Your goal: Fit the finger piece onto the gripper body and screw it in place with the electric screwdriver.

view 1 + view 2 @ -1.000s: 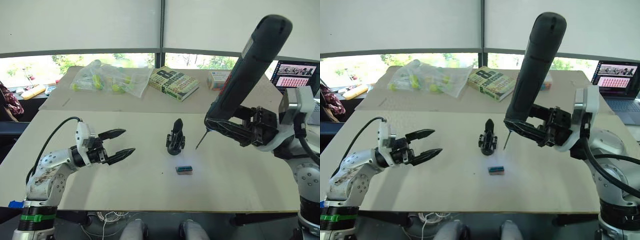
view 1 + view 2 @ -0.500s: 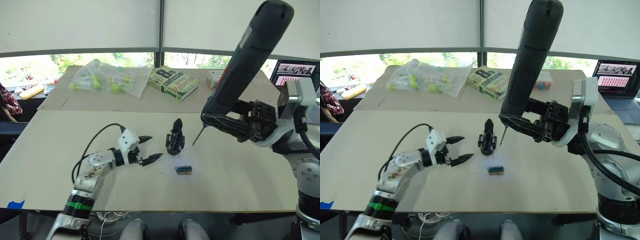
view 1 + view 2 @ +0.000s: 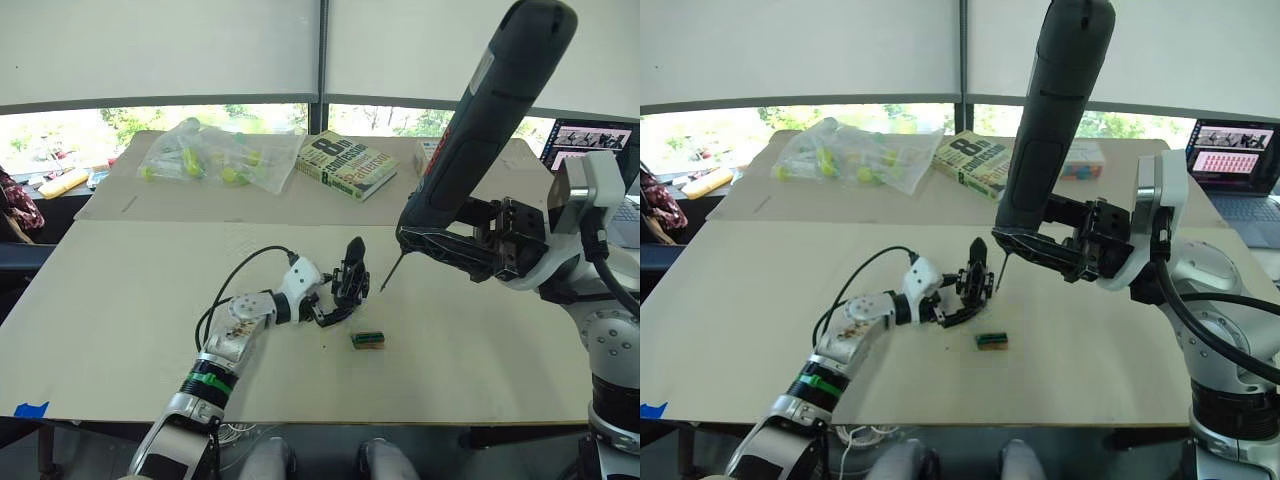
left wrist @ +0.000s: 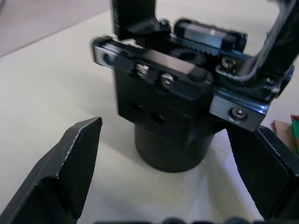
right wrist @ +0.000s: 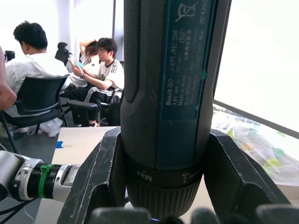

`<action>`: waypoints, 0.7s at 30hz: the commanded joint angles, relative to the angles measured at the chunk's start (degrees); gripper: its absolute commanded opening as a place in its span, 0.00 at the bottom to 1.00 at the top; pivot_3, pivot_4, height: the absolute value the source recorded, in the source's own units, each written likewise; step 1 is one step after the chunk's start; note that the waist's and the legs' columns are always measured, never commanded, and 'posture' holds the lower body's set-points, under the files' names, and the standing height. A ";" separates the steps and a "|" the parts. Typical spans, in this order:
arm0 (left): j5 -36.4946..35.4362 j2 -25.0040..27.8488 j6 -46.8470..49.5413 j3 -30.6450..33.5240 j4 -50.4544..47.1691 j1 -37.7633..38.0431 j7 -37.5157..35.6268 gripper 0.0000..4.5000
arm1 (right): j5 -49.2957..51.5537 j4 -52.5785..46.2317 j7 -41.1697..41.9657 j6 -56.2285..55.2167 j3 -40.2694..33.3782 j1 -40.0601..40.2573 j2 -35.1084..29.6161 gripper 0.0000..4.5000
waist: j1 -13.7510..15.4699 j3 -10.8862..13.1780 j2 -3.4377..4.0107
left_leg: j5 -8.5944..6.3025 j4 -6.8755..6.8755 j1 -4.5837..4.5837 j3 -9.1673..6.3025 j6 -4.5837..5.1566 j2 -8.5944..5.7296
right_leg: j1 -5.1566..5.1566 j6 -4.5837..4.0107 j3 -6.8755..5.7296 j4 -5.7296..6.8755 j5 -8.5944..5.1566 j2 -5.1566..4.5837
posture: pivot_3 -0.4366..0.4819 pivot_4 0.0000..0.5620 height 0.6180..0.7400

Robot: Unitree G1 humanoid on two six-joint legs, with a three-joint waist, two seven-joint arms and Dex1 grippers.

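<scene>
- The gripper body stands upright on the pale counter, near its middle, with a pointed black finger sticking up from the top.
- The left claw has reached in low from the robot's left; its two black fingers are spread wide, one on each side of the gripper body's round base. In the left wrist view the fingers flank the base with bare counter showing between them and it, so they are not gripping it.
- The right claw is clenched around the lower end of the electric screwdriver, holding it steeply tilted, rounded end high and toward the robot's right.
- The screwdriver's thin metal bit points down and toward the gripper body, its tip just beside the body's right side. I cannot tell whether it touches.
- A small green-and-brown block lies flat on the counter just in front of the gripper body, apart from both claws.
- I cannot pick out the finger piece as a separate part from here.
- On the far counter sit a clear plastic bag of yellow-green items and a book lying flat.
- A laptop with a lit screen stands at the far right.
- In the right wrist view, people are seated on chairs in the background.
</scene>
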 commanded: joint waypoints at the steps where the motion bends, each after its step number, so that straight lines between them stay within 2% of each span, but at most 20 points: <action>1: 1.14 -0.64 -2.23 -0.34 1.36 -2.13 -0.10 0.98 | 0.78 -1.51 -0.16 -0.47 -2.17 -0.81 -0.98 0.43 | -0.02 0.00 0.00 | 0.00 0.00 0.00 0.00 0.00 0.00 | 0.00 0.00 0.00 0.00 0.00 0.00 | 0.48 0.27 1.00; 12: 2.75 -3.18 -2.49 -1.02 4.53 -2.88 0.67 0.98 | 0.62 -1.86 -0.62 -1.05 -2.95 0.49 -1.25 0.43 | 0.08 0.00 -0.01 | 0.00 0.00 -0.03 -0.01 0.00 -0.01 | 0.00 0.01 -0.01 -0.04 0.01 -0.04 | 0.48 0.27 1.00; 15: 2.39 -2.98 -2.21 -1.07 4.16 -2.06 -0.23 0.81 | 0.59 -1.75 -0.46 -1.12 -3.15 0.69 -1.42 0.43 | 0.07 0.00 -0.01 | 0.00 0.00 -0.02 -0.01 0.00 -0.01 | 0.01 0.01 -0.01 -0.03 0.01 -0.04 | 0.48 0.27 1.00; 17: 2.01 -2.56 -2.73 -0.82 4.57 -1.79 -1.28 0.59 | 0.60 -1.71 -0.37 -1.06 -3.28 0.75 -1.58 0.43 | 0.08 0.00 -0.01 | 0.00 0.00 -0.02 -0.01 0.00 -0.01 | 0.01 0.02 -0.01 -0.04 0.01 -0.04 | 0.48 0.27 1.00; 18: 1.79 -2.34 -3.41 -0.69 5.10 -1.80 -2.07 0.52 | 0.64 -1.72 -0.37 -1.01 -3.33 0.76 -1.66 0.43 | 0.06 0.00 -0.01 | 0.00 0.00 -0.02 -0.01 0.00 -0.01 | 0.01 0.02 -0.01 -0.04 0.01 -0.04 | 0.48 0.27 1.00; 21: 1.47 -1.10 -7.25 -1.03 8.12 -2.15 -6.38 0.51 | 0.80 -1.70 -0.42 -0.79 -3.36 0.65 -1.87 0.43 | 0.02 0.00 0.00 | 0.00 -0.01 -0.02 -0.01 0.00 0.00 | 0.00 0.02 -0.02 -0.04 0.01 -0.03 | 0.48 0.27 1.00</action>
